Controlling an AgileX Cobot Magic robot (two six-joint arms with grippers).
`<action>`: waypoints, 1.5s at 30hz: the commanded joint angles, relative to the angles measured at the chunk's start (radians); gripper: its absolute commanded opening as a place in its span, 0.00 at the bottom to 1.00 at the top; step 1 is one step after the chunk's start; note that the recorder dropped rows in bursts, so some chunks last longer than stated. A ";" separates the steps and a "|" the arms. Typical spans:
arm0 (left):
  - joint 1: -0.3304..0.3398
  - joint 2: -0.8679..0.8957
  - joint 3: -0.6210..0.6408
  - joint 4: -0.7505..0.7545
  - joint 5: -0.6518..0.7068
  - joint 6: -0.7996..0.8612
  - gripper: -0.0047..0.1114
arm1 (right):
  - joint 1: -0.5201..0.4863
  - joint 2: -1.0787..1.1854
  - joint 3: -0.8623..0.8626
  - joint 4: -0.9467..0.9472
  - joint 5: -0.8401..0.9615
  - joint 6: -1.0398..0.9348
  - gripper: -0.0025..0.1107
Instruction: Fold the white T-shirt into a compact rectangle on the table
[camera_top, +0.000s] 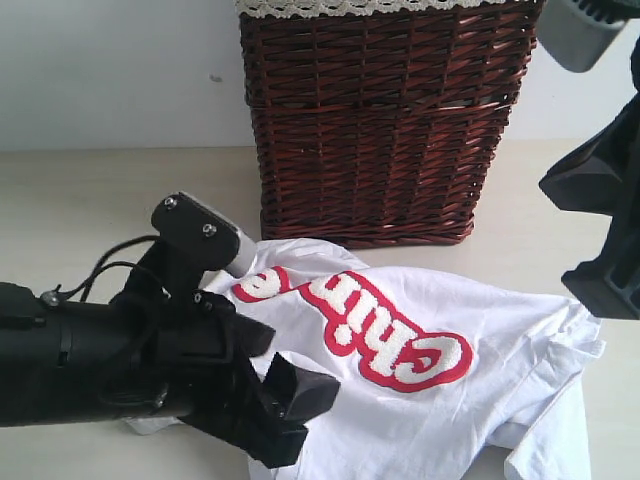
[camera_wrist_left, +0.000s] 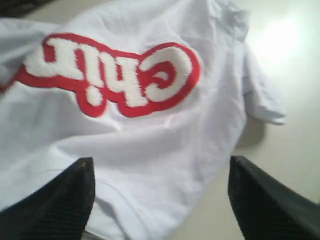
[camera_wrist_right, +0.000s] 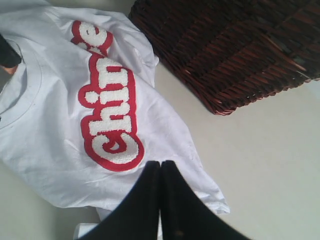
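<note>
Lying rumpled on the worktop (camera_top: 90, 200) just before the basket (camera_top: 380, 130), the white T-shirt (camera_top: 500, 340) looks only partly folded, no neat rectangle yet; left jaws open over it, right jaws closed, empty.

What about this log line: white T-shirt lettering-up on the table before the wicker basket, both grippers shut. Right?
Only the right gripper is shut. The left wrist view shows the left gripper open over the white T-shirt. The rest holds.
</note>
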 joint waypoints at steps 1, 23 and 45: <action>-0.005 -0.008 0.027 0.117 0.126 -0.305 0.65 | 0.002 -0.004 0.002 -0.003 -0.006 0.002 0.02; -0.005 0.007 0.163 0.130 -0.086 -0.511 0.76 | 0.002 -0.004 0.002 0.004 -0.009 0.002 0.02; -0.005 0.337 -0.095 0.154 -0.079 -0.506 0.65 | 0.002 -0.004 0.002 0.004 -0.011 0.002 0.02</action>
